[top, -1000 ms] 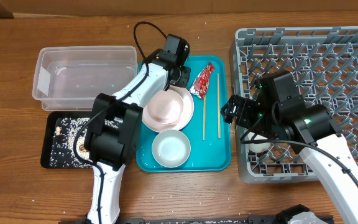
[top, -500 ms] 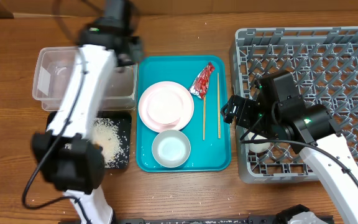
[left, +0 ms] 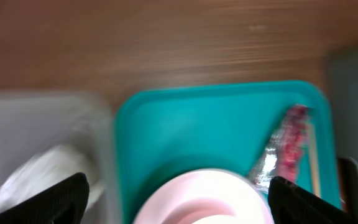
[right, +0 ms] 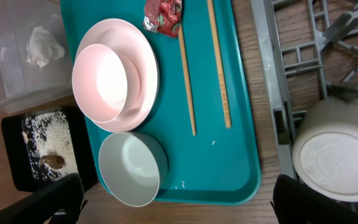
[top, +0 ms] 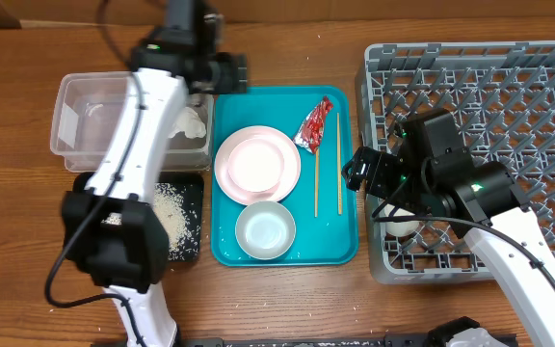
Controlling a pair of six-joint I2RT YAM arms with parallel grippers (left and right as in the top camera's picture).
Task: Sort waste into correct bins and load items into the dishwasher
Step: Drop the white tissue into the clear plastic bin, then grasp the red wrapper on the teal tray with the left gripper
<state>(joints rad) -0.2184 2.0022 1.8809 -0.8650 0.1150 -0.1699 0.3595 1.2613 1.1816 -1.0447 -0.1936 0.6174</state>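
My left gripper (top: 227, 73) hovers open and empty over the far left corner of the teal tray (top: 335, 246); its view is blurred. The crumpled white napkin (top: 191, 121) lies in the clear tub (top: 85, 106), apart from the fingers (left: 53, 202). Rice (top: 168, 218) and a brown scrap (right: 52, 162) lie in the black tray (top: 87, 193). On the teal tray are the pink plate (top: 256, 162), the pale bowl (top: 264, 231), the red wrapper (top: 314, 123) and two chopsticks (top: 317, 172). My right gripper (top: 364, 170) stands open and empty at the grey rack's (top: 489, 96) left edge. A white cup (right: 334, 149) sits upside down in the rack.
The rack fills the right side of the table. Bare wooden tabletop (top: 287, 289) runs along the front edge and behind the tub. A few rice grains (right: 180, 184) lie on the teal tray by the bowl.
My left arm swung from the plate to the clear tub, then its jaws opened and the napkin dropped in. The gripper has since shifted right toward the teal tray. The right arm stayed still.
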